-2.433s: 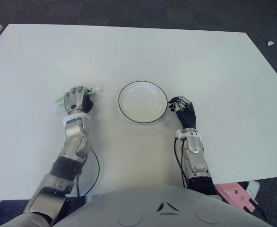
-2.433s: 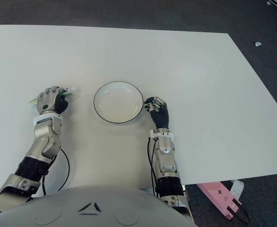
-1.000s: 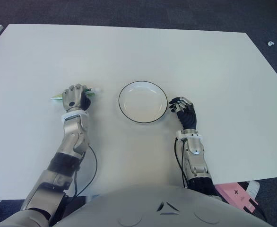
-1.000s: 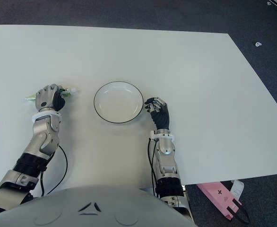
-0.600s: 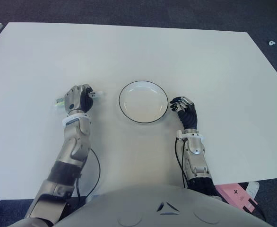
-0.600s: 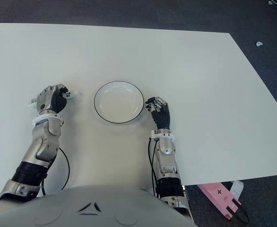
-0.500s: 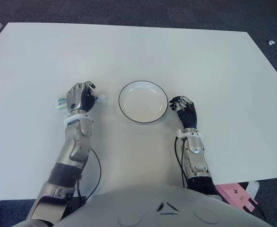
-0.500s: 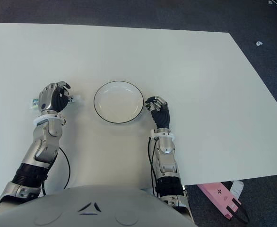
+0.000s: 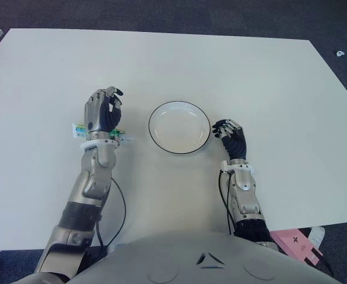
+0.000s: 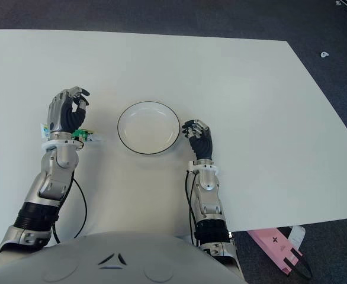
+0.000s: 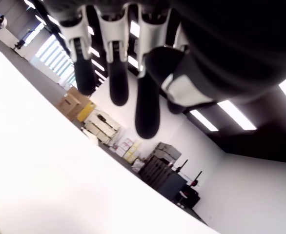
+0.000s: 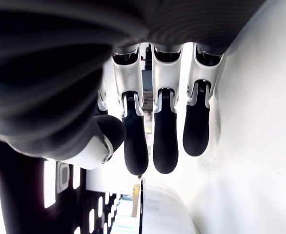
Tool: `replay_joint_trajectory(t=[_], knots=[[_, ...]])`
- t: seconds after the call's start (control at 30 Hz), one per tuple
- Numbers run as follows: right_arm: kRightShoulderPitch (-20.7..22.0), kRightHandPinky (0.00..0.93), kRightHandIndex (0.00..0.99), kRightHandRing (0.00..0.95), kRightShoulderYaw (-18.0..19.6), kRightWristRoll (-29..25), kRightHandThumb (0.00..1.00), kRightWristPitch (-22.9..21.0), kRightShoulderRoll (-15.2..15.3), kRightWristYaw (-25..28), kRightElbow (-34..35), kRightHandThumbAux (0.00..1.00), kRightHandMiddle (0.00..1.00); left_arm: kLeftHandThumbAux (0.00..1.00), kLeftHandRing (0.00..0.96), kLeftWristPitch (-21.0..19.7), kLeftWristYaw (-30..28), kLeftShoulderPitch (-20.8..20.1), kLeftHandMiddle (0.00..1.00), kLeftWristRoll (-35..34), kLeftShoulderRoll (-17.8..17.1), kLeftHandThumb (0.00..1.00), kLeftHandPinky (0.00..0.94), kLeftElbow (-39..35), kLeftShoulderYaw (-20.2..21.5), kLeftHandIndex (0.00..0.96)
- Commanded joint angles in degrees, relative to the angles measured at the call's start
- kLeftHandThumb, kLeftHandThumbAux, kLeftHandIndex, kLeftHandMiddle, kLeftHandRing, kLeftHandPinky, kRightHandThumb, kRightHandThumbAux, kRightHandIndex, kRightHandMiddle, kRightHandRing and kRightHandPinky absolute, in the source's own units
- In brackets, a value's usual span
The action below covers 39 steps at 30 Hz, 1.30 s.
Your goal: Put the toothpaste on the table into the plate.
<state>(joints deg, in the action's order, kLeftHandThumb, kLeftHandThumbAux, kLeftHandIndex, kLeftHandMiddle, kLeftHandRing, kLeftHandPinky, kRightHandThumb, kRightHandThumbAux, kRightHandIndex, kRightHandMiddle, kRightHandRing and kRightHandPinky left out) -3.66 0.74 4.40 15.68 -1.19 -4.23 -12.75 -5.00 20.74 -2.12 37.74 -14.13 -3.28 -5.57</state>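
The toothpaste [image 10: 82, 135], a green and white tube, shows crosswise under my left wrist, left of the plate and outside it. My left hand [image 9: 102, 111] is raised above the tube with its fingers [image 11: 145, 107] half curled and nothing between them. The white plate with a dark rim [image 9: 179, 102] sits mid-table and holds nothing. My right hand [image 9: 231, 137] shows just beside the plate's right rim, its fingers [image 12: 165, 146] relaxed and holding nothing.
The white table [image 9: 250, 71] stretches far behind and to both sides of the plate. A black cable [image 9: 119, 207] loops by my left forearm. A pink object [image 9: 295, 242] shows past the table's near right corner, over dark floor.
My left hand curled its fingers further over the tube, then rose and turned. The tube now shows under the wrist. The right hand and plate have not moved.
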Motion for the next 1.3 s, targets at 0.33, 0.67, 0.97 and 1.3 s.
replay_joint_trajectory(t=[0.33,0.67,0.97,1.3], knots=[[-1.6,0.495,0.429,0.499,-0.3,0.4,0.705,-3.5,-0.1,-0.6,-2.5,0.731,0.503,0.671,0.880,5.5,-1.0,-4.9,0.542,-4.1,3.0,0.850,0.873,2.5,-1.9,0.392],[-1.5,0.490,0.429,0.498,-0.3,0.0,0.707,-3.8,-0.4,-0.7,-2.3,0.730,0.502,0.670,0.877,9.4,-1.2,-9.5,0.540,-4.0,4.5,0.852,0.869,7.0,-5.3,0.394],[-1.5,0.488,0.429,0.496,-0.4,0.0,0.707,-3.4,-0.5,-0.6,-2.3,0.730,0.501,0.670,0.874,12.5,-0.7,-13.0,0.536,-3.2,5.6,0.852,0.862,12.3,-8.6,0.394],[-1.4,0.483,0.429,0.493,-0.3,-0.2,0.706,-3.3,-0.6,-0.7,-2.4,0.730,0.499,0.669,0.870,17.6,-4.0,-12.5,0.539,-4.1,1.6,0.853,0.858,13.6,-9.2,0.397]])
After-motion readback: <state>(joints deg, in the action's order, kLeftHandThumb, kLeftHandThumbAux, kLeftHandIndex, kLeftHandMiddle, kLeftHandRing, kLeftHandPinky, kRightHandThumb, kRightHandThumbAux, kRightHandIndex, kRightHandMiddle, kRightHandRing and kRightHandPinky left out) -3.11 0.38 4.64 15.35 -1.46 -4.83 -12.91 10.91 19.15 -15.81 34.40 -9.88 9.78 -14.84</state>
